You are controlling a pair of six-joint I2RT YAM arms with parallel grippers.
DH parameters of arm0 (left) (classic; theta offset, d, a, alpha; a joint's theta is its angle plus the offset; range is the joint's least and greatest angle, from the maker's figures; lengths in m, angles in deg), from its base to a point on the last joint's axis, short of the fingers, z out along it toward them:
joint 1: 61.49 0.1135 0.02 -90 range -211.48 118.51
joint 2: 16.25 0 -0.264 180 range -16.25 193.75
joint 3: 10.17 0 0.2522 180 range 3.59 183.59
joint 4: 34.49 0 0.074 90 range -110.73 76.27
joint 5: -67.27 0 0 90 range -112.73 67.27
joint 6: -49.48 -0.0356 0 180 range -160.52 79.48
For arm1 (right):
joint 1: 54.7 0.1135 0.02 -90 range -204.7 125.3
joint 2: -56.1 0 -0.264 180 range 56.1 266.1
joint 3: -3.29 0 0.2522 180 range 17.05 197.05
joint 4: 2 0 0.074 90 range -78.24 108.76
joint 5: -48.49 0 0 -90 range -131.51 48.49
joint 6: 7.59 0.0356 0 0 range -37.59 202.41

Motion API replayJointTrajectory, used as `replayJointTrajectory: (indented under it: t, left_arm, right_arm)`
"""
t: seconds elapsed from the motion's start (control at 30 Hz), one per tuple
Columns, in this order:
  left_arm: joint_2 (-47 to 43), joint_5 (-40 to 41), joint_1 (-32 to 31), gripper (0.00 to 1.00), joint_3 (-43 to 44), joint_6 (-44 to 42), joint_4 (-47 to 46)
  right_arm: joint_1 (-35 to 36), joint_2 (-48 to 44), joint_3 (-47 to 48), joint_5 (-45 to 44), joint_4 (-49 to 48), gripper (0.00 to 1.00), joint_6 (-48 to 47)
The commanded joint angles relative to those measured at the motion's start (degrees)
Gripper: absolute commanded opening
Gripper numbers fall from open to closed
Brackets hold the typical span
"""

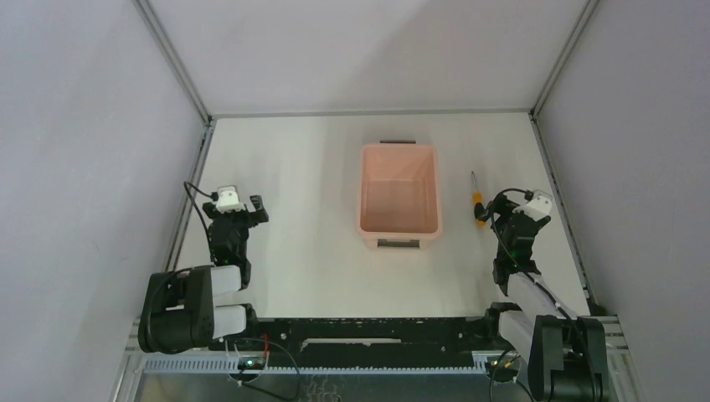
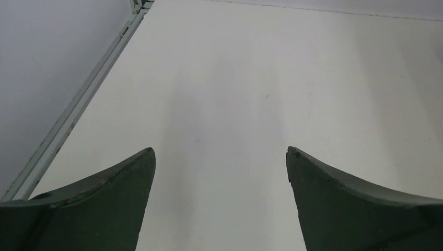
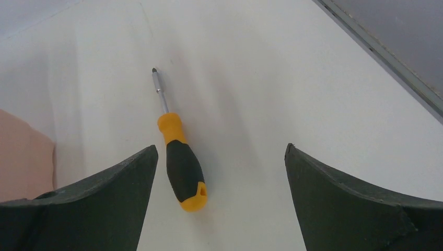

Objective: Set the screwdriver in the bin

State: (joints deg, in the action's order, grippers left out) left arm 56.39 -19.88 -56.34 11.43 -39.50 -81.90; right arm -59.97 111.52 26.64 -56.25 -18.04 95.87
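Note:
The screwdriver (image 1: 476,199) lies flat on the white table just right of the bin (image 1: 400,237), its shaft pointing to the far side. In the right wrist view its orange-yellow and black handle (image 3: 182,166) lies between my open fingers, close to the left finger (image 3: 112,193). My right gripper (image 3: 220,151) is open and empty, low over the handle end; it also shows in the top view (image 1: 502,214). The pale pink bin is empty, with dark grey handles at its near and far ends. My left gripper (image 1: 248,209) is open and empty, left of the bin.
Metal frame rails (image 1: 192,188) run along the left and right table edges, with grey walls behind. The right rail (image 3: 381,49) shows close to the right gripper. A corner of the bin (image 3: 23,157) shows at the left of the right wrist view.

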Motion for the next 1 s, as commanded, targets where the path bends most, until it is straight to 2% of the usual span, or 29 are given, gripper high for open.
replayJointTrajectory:
  t: [0.0,0.07,0.23,0.3,0.43,0.53,0.63,0.83,0.97]
  left_arm:
    - [-0.6,0.7,-0.3,1.00,2.4,-0.6,-1.0]
    - [-0.6,0.7,-0.3,1.00,2.4,-0.6,-1.0]
    - [-0.6,0.7,-0.3,1.00,2.4,-0.6,-1.0]
    - [-0.6,0.7,-0.4,1.00,2.4,-0.6,-1.0]
    - [-0.6,0.7,-0.3,1.00,2.4,-0.5,-1.0]
    - [-0.6,0.7,-0.3,1.00,2.4,-0.5,-1.0]
    - [-0.6,0.7,-0.3,1.00,2.4,-0.5,-1.0]
    - [-0.6,0.7,-0.3,1.00,2.4,-0.6,-1.0]
    - [-0.6,0.6,-0.3,1.00,2.4,-0.5,-1.0]
  right_arm:
    - [-0.3,1.0,2.7,1.5,-0.9,1.00,1.2]
    - [-0.1,1.2,3.5,3.0,0.5,1.00,1.0]
    - [0.8,0.4,8.0,0.3,7.8,1.00,-0.1]
    - [0.8,1.2,12.4,0.4,15.2,1.00,-0.2]
    - [0.8,7.3,27.4,2.1,38.3,1.00,1.4]
    - [0.8,12.2,34.7,3.9,47.3,1.00,0.1]
    - [0.4,15.6,38.2,5.7,50.2,1.00,-2.5]
    - [0.2,26.3,44.2,18.2,55.0,1.00,-7.6]
    - [0.4,35.4,47.5,17.1,57.0,1.00,-8.4]
